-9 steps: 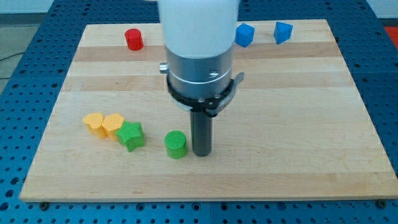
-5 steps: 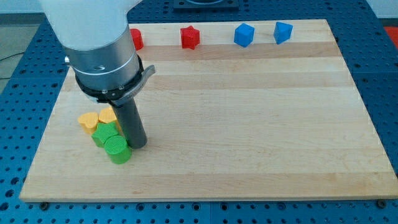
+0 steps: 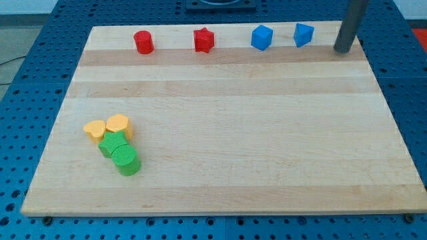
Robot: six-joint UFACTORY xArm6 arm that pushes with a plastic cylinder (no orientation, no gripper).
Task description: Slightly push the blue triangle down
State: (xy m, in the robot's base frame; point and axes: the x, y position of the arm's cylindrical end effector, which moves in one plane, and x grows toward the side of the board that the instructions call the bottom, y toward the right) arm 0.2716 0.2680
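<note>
The blue triangle point(image 3: 303, 34) lies near the board's top edge, towards the view's right. A blue cube point(image 3: 261, 37) sits just to its left, apart from it. My tip point(image 3: 343, 50) stands at the board's top right corner. It is to the right of the blue triangle and slightly lower, with a clear gap between them. Only the lower part of the rod shows; the arm above it is out of view.
A red cylinder point(image 3: 143, 42) and a red star point(image 3: 203, 40) lie along the top edge. At the lower left, two yellow blocks point(image 3: 107, 127), a green star point(image 3: 111, 143) and a green cylinder point(image 3: 127, 161) cluster together on the wooden board point(image 3: 227, 133).
My tip pushed the green cylinder left against the green star, then travelled from the lower left to the top right corner. The blue blocks have not moved.
</note>
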